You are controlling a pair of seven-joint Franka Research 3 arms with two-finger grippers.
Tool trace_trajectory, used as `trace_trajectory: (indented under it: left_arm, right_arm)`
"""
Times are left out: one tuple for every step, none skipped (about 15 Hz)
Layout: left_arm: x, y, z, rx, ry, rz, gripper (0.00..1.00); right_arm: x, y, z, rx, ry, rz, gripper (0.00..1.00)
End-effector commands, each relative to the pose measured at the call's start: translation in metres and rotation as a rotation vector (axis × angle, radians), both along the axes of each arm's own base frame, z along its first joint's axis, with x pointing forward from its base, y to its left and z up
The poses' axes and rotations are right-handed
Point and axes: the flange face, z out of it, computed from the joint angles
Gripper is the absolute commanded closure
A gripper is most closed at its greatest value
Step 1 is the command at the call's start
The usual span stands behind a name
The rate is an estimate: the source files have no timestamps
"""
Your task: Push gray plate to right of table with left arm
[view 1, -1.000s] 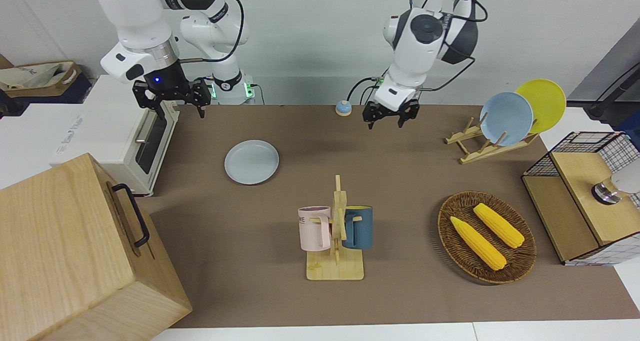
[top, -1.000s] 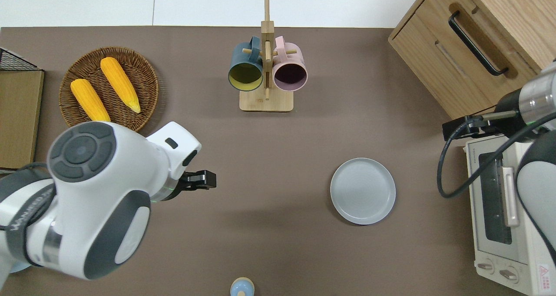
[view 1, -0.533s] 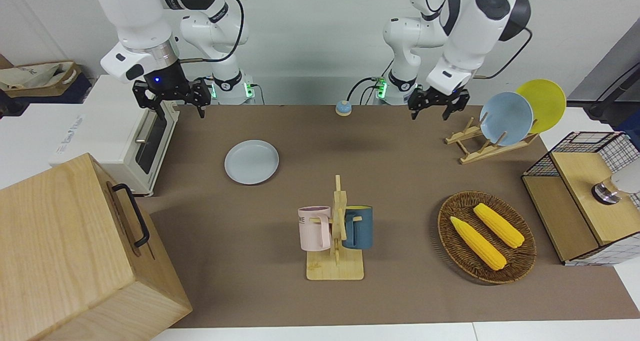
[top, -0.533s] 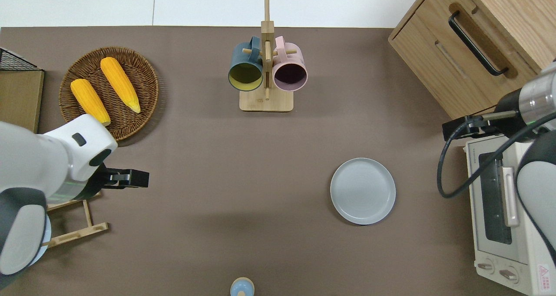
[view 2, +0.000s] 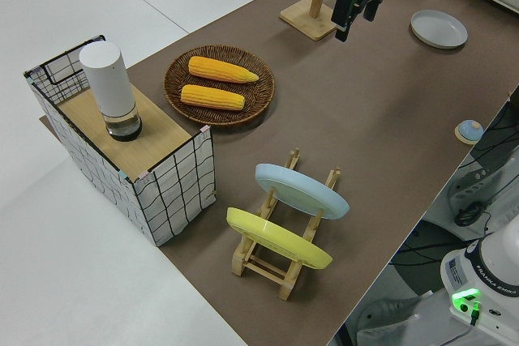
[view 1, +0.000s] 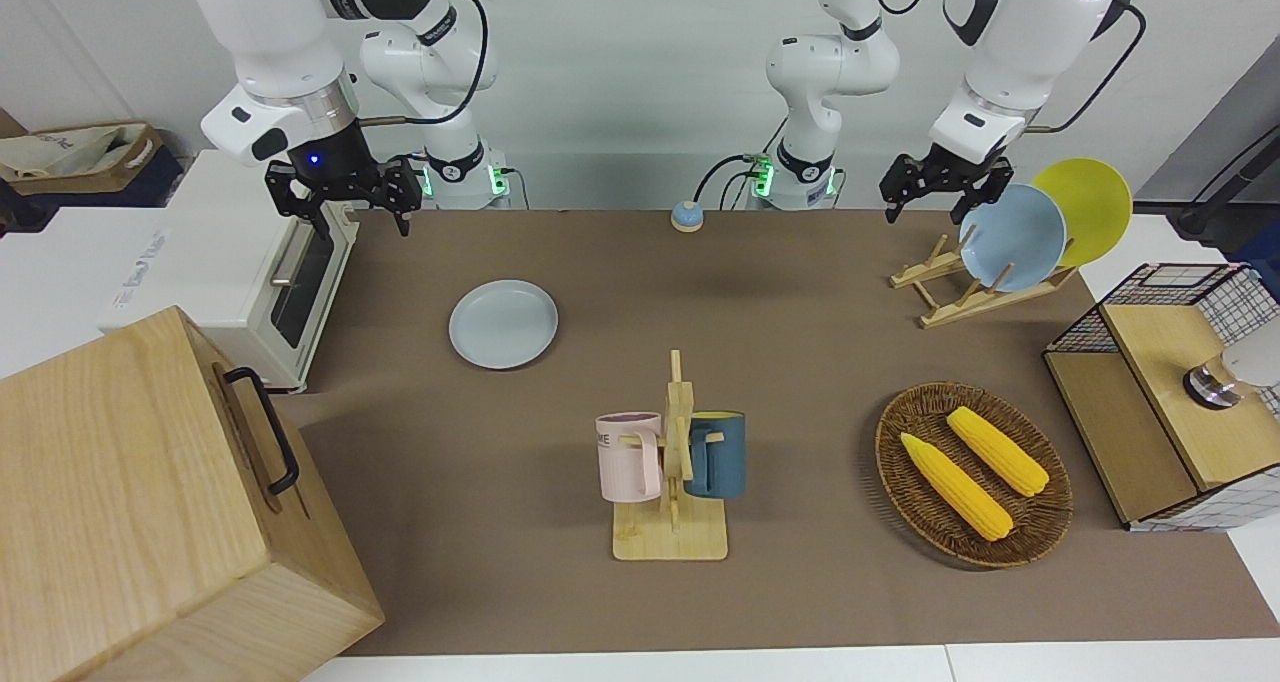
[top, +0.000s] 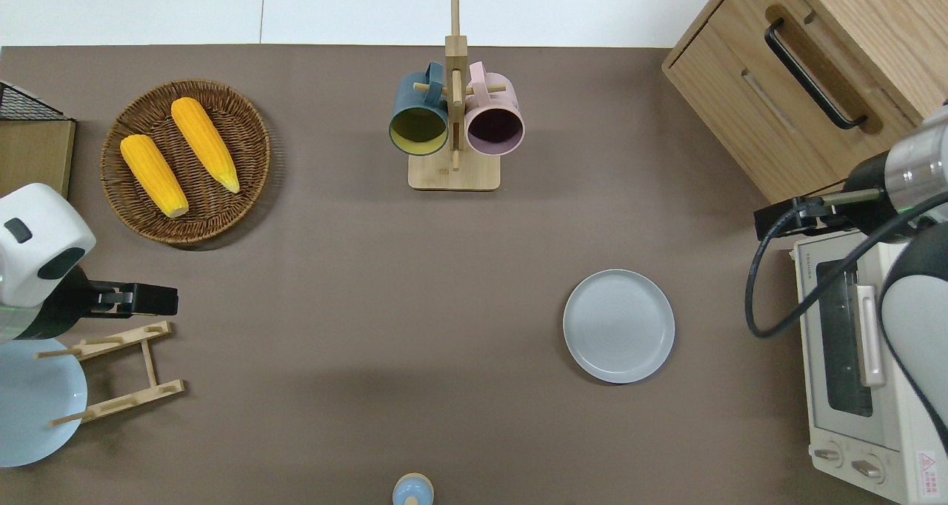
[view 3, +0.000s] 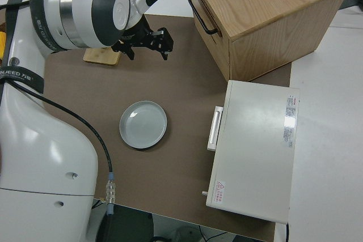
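- The left gripper [view 1: 943,184] hangs in the air at the left arm's end of the table [top: 385,283]; its jaws stand apart with nothing between them. Seen from overhead it [top: 152,300] is over bare table just beside the wooden plate rack [top: 118,372].
- The gray plate [top: 619,326] lies flat on the table well apart from those jaws — toward the right arm's end, with a wide stretch of brown covering between. Nothing touches it.
- The plate [view 1: 503,323] sits near the white toaster oven [top: 863,364], with a strip of table between its rim and the oven door.
- Just beside the left gripper's jaws, the rack holds a sky-blue plate [view 1: 1012,237] and a yellow plate [view 1: 1085,207], both leaning on edge.
- Farther from the robots than the jaws, a wicker basket [top: 244,157] holds two corn cobs [top: 204,144].
- A mug tree [top: 453,112] stands mid-table, between the jaws and the gray plate along the table's length but farther from the robots than either — a dark blue mug [top: 418,116] and a pink mug [top: 495,120] hang on it.
- The right arm is parked; its gripper [view 1: 345,194] has its jaws released, holding nothing.
- A wooden cabinet [top: 815,68] with a black handle stands at the right arm's end, and a wire-sided box [view 1: 1165,392] at the left arm's end.
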Motion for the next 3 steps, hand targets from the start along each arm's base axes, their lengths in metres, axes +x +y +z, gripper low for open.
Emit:
trace_trajectory:
  left_arm:
    - [-0.0009, 0.0039, 0.0111, 0.02, 0.003, -0.008, 0.01]
    - [-0.0005, 0.0032, 0.0111, 0.037, 0.002, -0.015, 0.01]
    - [-0.0009, 0.0044, 0.0112, 0.05, 0.001, -0.013, 0.01]
  right_arm:
    - [-0.0028, 0.0002, 0.003, 0.006, 0.004, -0.004, 0.017]
    - [-0.0028, 0.0002, 0.0037, 0.006, 0.002, -0.004, 0.017]
    - [-0.0028, 0.0002, 0.003, 0.006, 0.004, -0.004, 0.017]
